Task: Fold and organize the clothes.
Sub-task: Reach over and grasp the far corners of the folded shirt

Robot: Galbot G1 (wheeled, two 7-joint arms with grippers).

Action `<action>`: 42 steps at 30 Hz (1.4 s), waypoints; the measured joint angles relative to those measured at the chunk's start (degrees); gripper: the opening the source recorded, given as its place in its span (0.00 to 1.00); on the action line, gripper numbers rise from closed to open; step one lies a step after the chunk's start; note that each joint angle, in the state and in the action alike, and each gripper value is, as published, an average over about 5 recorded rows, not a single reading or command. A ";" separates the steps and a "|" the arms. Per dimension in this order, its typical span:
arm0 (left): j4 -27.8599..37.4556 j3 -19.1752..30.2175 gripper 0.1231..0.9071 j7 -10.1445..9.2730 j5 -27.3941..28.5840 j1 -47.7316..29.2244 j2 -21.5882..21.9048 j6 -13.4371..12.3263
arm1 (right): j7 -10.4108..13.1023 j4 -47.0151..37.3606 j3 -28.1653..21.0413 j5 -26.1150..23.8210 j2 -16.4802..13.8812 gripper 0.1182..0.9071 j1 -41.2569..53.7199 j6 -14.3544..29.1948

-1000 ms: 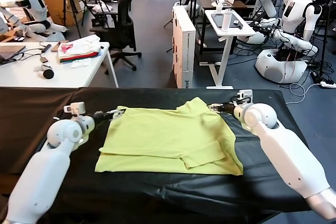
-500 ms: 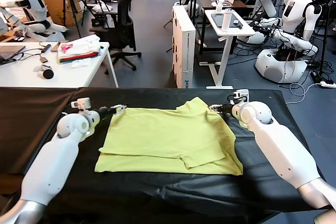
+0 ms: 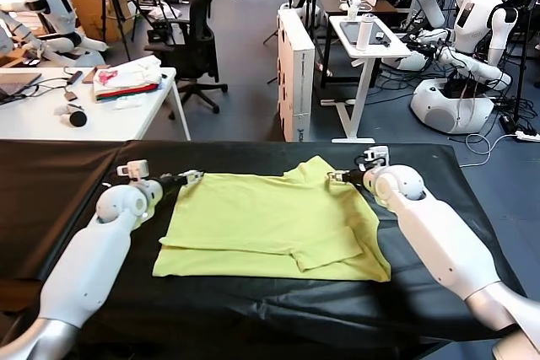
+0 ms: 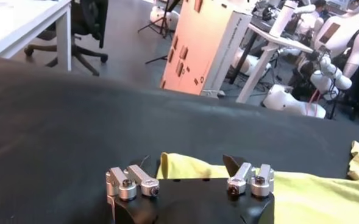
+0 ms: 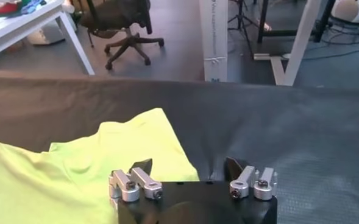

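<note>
The lime yellow-green T-shirt (image 3: 270, 221) lies flat and partly folded on the black table, with one sleeve raised at its far edge. My left gripper (image 3: 189, 178) is open at the shirt's far left corner. In the left wrist view that corner (image 4: 182, 167) lies between the spread fingers of the gripper (image 4: 188, 164). My right gripper (image 3: 336, 177) is open at the shirt's far right edge by the sleeve. In the right wrist view the shirt's edge (image 5: 112, 158) reaches in between the fingers of the gripper (image 5: 188, 169). Neither holds cloth.
The black-covered table (image 3: 67, 183) spans the foreground. Behind it at the left, a white table holds a pile of white, pink and red cloth (image 3: 126, 80). An office chair (image 3: 196, 40), a white box (image 3: 295, 73) and other robots (image 3: 472, 31) stand beyond.
My right gripper has moved a little left, onto the shirt's far right edge. My left arm has shifted forward slightly, its gripper staying at the corner. The shirt has not moved.
</note>
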 joint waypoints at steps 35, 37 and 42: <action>-0.94 -0.28 0.09 -0.59 1.89 1.25 -0.45 -1.35 | -1.29 2.09 2.38 -0.09 -0.07 0.03 -2.80 4.92; -1.51 -0.68 0.07 -0.98 1.57 1.63 -0.43 -1.40 | -1.06 3.29 3.19 0.69 -0.49 0.03 -3.46 5.50; -3.97 -2.31 0.05 -2.34 -0.25 2.99 0.01 -1.05 | -0.63 7.93 5.77 1.47 -2.05 0.03 -5.94 5.75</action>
